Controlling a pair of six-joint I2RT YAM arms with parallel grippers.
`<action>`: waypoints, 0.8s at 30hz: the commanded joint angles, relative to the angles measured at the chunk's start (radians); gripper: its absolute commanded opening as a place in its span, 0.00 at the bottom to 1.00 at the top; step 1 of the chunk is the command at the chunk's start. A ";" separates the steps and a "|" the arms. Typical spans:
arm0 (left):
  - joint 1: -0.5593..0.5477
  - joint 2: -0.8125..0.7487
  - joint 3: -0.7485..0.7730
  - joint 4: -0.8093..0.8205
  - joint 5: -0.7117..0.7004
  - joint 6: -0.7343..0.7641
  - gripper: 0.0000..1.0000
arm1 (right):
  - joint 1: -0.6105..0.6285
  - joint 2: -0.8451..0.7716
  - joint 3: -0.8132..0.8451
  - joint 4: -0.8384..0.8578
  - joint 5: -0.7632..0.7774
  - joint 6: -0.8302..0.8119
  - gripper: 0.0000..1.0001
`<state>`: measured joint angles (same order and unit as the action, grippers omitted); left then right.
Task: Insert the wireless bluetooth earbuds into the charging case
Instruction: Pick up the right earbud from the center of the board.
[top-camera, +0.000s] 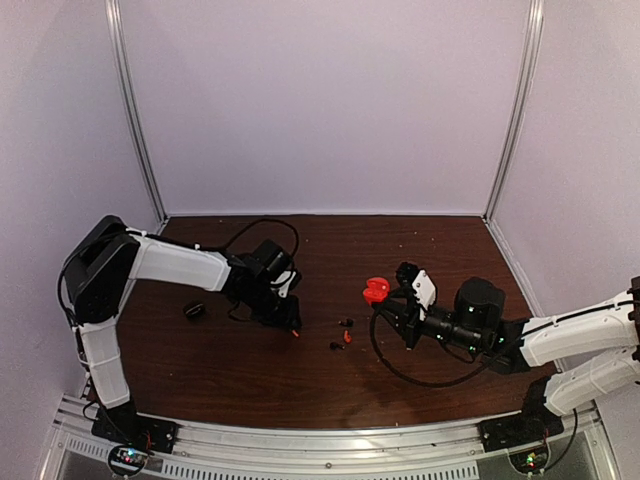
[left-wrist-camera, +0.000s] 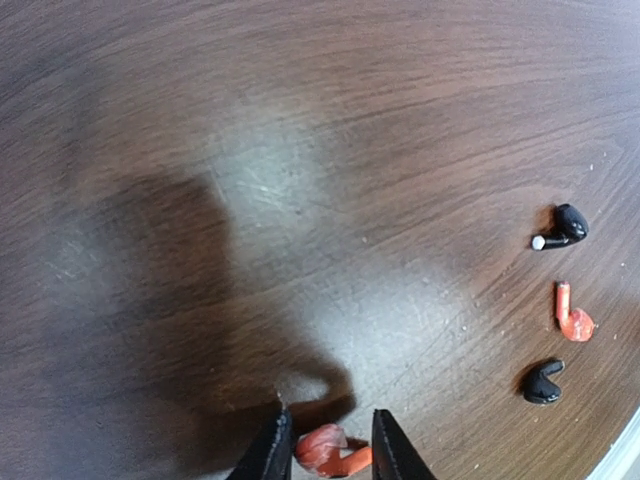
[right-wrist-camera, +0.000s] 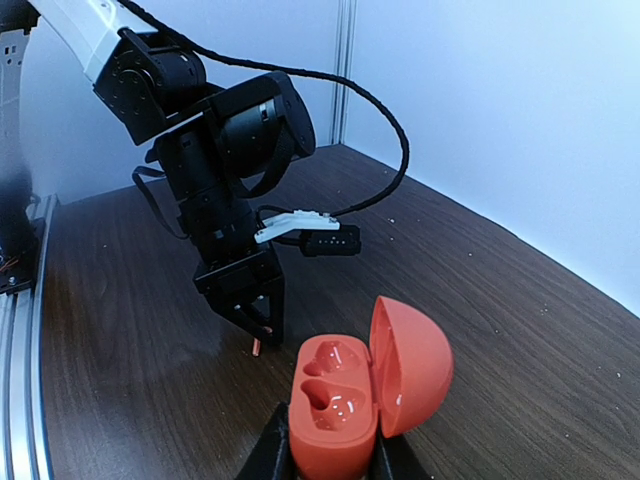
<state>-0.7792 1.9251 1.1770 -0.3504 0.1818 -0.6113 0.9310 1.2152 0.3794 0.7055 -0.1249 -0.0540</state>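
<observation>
Red case (right-wrist-camera: 335, 425), lid (right-wrist-camera: 415, 360) open, sits clamped in the right tool (right-wrist-camera: 330, 452); left tool (left-wrist-camera: 330, 425) is closing on a red earbud (left-wrist-camera: 322, 448) around the table's (left-wrist-camera: 300, 150) middle.

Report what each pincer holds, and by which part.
The left pincer holds nothing yet, its fingers closing on a red earbud; the right pincer grips the open red charging case by the sides of its base.

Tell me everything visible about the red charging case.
The red charging case looks like glossy plastic, small and rounded. Its domed lid is hinged open and stands upright at one side. Two moulded earbud wells face up, both empty. The right hand clamps its base between two dark fingers.
</observation>
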 joint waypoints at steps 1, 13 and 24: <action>-0.024 0.042 0.019 -0.069 -0.052 0.032 0.26 | -0.001 -0.011 -0.009 0.009 0.018 -0.003 0.08; -0.032 0.017 0.050 -0.084 -0.120 0.072 0.15 | -0.001 -0.014 -0.007 0.005 0.024 -0.003 0.08; -0.059 -0.217 0.015 0.102 -0.220 0.210 0.14 | -0.002 0.027 0.003 0.042 -0.008 -0.015 0.08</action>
<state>-0.8127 1.8450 1.2064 -0.3756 0.0334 -0.4953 0.9310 1.2282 0.3794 0.7097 -0.1226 -0.0570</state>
